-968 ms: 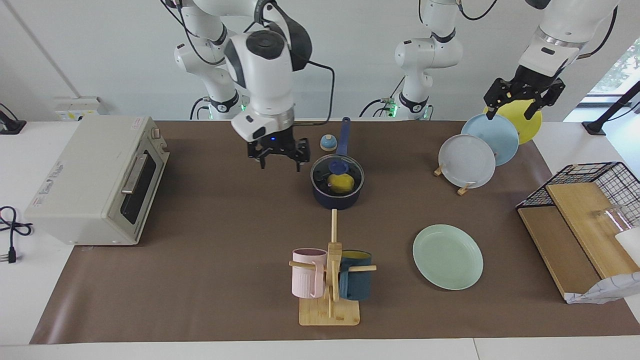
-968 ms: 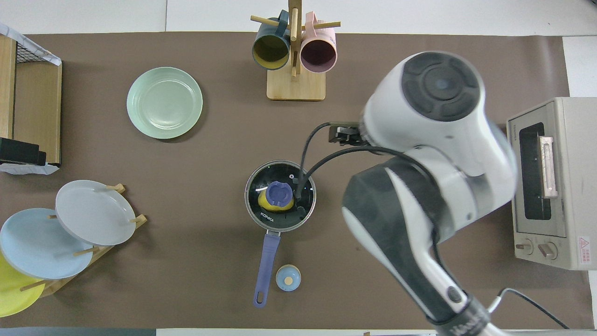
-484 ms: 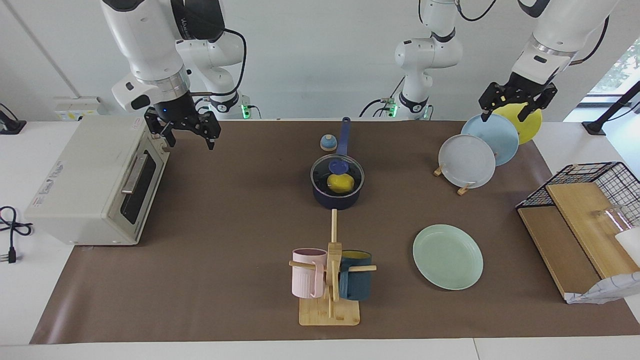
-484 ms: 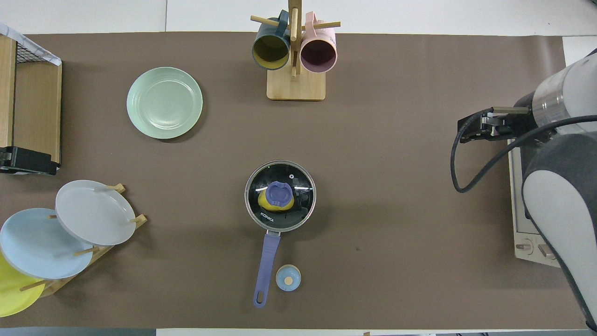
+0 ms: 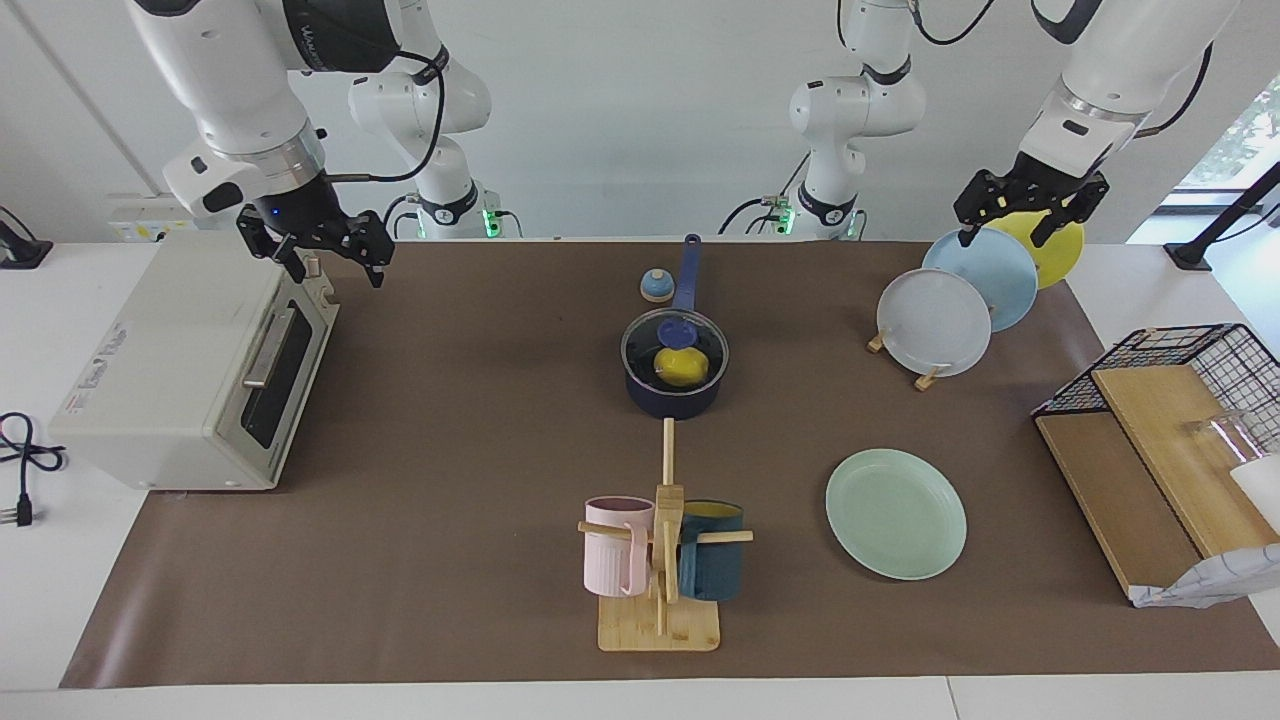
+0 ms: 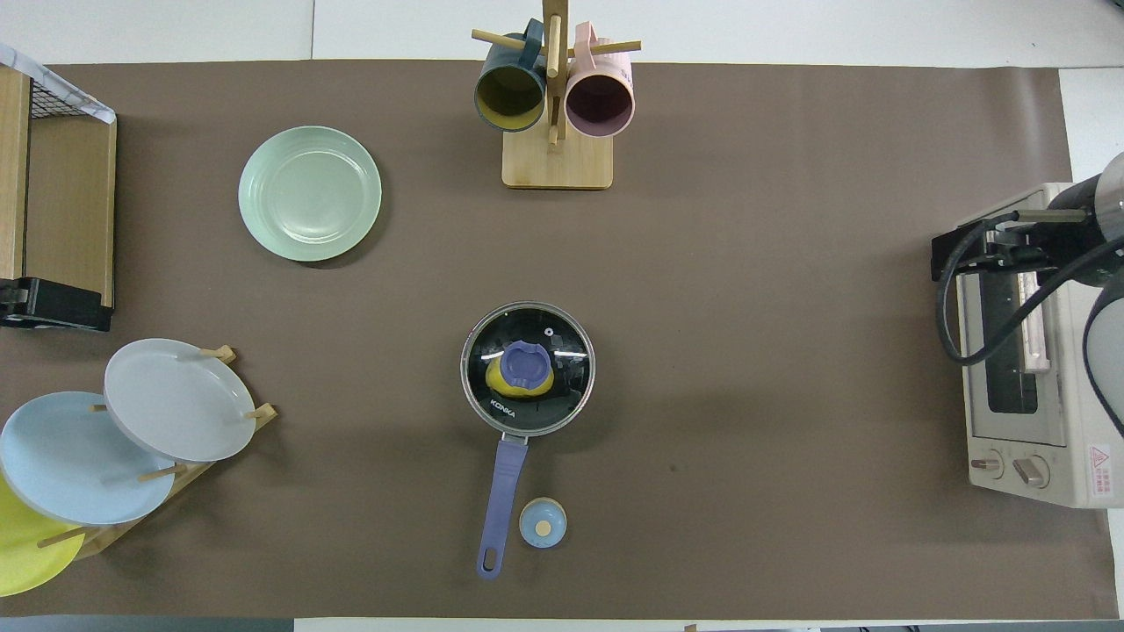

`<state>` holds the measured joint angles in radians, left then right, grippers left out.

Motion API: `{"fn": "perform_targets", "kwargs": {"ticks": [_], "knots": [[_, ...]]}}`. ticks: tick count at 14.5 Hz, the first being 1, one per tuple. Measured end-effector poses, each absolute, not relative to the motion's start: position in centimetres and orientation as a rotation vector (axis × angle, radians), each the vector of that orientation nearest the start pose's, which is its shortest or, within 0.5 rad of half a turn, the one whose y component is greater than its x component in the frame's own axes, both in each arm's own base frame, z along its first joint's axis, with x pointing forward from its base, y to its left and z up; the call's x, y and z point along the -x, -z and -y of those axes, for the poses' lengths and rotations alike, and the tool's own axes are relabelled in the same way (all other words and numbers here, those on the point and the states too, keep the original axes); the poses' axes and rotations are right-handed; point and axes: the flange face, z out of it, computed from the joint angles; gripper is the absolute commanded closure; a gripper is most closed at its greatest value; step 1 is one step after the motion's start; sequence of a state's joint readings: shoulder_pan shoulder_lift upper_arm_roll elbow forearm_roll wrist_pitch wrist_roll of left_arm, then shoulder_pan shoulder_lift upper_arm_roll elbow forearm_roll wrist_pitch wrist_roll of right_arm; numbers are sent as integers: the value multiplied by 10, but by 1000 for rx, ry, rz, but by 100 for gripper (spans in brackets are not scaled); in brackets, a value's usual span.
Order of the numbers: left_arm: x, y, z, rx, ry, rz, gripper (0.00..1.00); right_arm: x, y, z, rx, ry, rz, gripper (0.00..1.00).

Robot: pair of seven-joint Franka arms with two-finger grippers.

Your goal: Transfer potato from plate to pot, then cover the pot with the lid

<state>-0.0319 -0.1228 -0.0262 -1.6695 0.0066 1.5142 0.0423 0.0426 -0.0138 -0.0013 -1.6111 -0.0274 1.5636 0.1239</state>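
The dark navy pot [image 5: 675, 395] stands mid-table, its blue handle [image 6: 500, 505] pointing toward the robots. The clear glass lid [image 5: 640, 352] with a blue knob [image 6: 525, 362] sits on the pot. The yellow potato [image 5: 682, 368] lies inside and shows through the glass. The mint-green plate [image 5: 895, 513] lies bare, farther from the robots, toward the left arm's end. My right gripper [image 5: 337, 268] is open and empty, raised over the toaster oven's corner. My left gripper [image 5: 1003, 232] is open and empty, raised over the plate rack.
A toaster oven [image 5: 190, 365] stands at the right arm's end. A rack holds grey, light blue and yellow plates [image 5: 935, 320]. A mug tree [image 5: 662, 560] carries a pink and a teal mug. A small blue dome [image 5: 655, 286] sits beside the pot handle. A wire basket [image 5: 1170, 440] stands at the left arm's end.
My right gripper has left the pot's side and swung away and up to above the toaster oven. My left gripper has stayed nearly still over the plate rack. The lid stays on the pot.
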Motion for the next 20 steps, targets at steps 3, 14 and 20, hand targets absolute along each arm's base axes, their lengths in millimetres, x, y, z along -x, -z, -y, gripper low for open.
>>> {"fn": "perform_targets", "kwargs": {"ticks": [3, 14, 20], "knots": [[-509, -639, 29, 3127, -50, -155, 0, -546, -610, -13, 3168, -60, -148, 0], [-509, -639, 29, 3128, -50, -155, 0, -545, -607, -6, 3168, -71, -168, 0], [-509, -639, 31, 3130, -50, -158, 0, -544, -604, -7, 3168, -93, -166, 0]]}}
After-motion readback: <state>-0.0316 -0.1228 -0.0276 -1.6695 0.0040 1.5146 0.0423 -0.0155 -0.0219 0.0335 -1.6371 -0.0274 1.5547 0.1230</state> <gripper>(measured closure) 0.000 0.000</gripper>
